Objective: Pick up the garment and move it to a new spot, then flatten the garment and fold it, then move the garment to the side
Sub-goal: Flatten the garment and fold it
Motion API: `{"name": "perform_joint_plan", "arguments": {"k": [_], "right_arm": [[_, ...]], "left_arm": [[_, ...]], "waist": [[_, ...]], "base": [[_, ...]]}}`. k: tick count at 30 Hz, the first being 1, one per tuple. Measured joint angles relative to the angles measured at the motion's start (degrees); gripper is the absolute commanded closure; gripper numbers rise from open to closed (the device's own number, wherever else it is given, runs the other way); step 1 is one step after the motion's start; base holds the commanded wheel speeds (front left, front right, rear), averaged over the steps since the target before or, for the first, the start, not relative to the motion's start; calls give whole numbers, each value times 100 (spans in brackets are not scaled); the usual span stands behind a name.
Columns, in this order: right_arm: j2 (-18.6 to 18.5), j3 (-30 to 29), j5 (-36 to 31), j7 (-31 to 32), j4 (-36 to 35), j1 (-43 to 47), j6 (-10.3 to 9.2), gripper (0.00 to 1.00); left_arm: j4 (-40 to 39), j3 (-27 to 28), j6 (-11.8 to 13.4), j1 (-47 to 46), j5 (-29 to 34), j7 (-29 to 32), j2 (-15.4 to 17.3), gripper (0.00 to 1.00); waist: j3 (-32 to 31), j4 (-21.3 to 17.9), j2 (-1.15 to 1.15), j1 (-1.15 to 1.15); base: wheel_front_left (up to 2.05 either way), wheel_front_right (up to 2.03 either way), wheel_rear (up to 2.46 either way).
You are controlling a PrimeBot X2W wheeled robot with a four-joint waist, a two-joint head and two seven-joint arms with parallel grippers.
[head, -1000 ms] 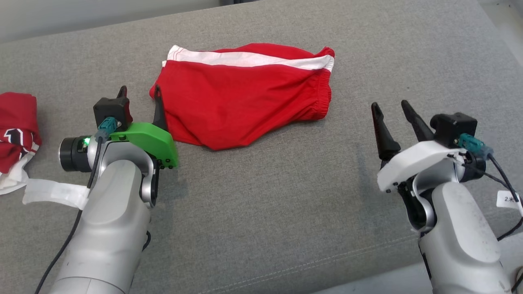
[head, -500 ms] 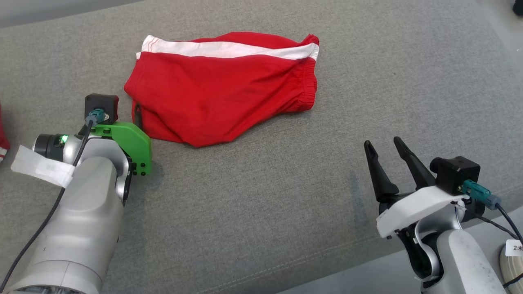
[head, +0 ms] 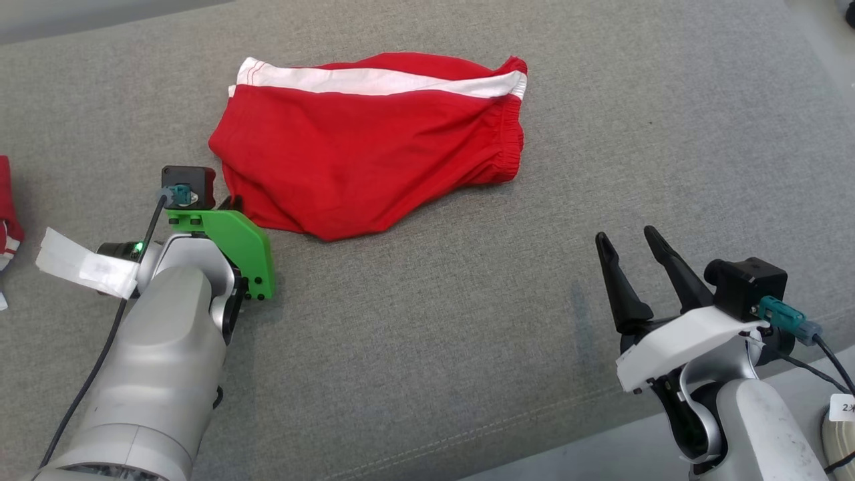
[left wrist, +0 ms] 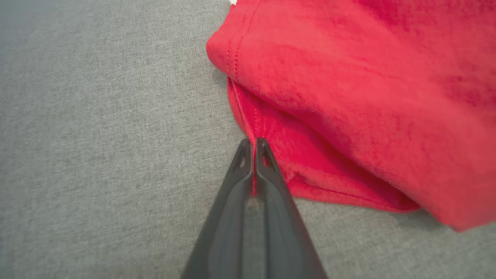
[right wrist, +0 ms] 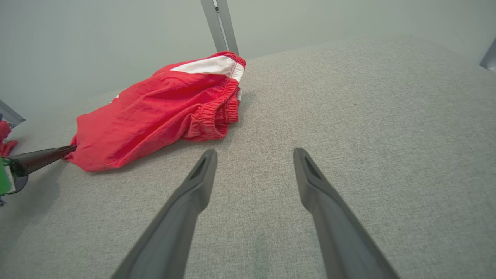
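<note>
The garment (head: 374, 160), red shorts with a white stripe and an elastic waistband, lies crumpled on the grey padded surface (head: 434, 321) at the upper middle of the head view. My left gripper (head: 234, 200) sits at the garment's near-left corner. In the left wrist view the left gripper (left wrist: 254, 145) is shut, with the red hem of the garment (left wrist: 348, 97) pinched between its tips. My right gripper (head: 624, 237) hovers open at the lower right, well clear of the cloth. The right wrist view shows the right gripper (right wrist: 254, 155) empty and the garment (right wrist: 155, 112) ahead to its left.
Another red and white cloth (head: 7, 207) lies at the far left edge. The surface's front edge (head: 548, 434) runs past the right arm at the lower right. A metal post (right wrist: 219, 23) stands behind the garment. A white tape tag (head: 83, 267) hangs on the left arm.
The left gripper's fingers have closed on the garment's near-left hem. The head camera shifted, so the whole picture moved. The right gripper stays open.
</note>
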Motion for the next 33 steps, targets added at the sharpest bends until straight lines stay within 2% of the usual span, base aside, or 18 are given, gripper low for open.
{"name": "perform_joint_plan", "arguments": {"k": [13,25,33], "right_arm": [[1,-137,-41,52,40,7,0,0],[2,-364,-123,218,45,205,0,0],[2,-520,-125,314,-2,433,0,0]], "left_arm": [[21,171,-56,315,-356,-474,-143,100],[-1,299,-76,1070,-711,-775,-257,100],[-289,269,-35,1598,-929,-939,-299,100]], "waist": [[-254,185,0,0],[-806,407,0,0],[-1195,492,0,0]], "base": [[0,0,0],[0,0,0],[0,0,0]]}}
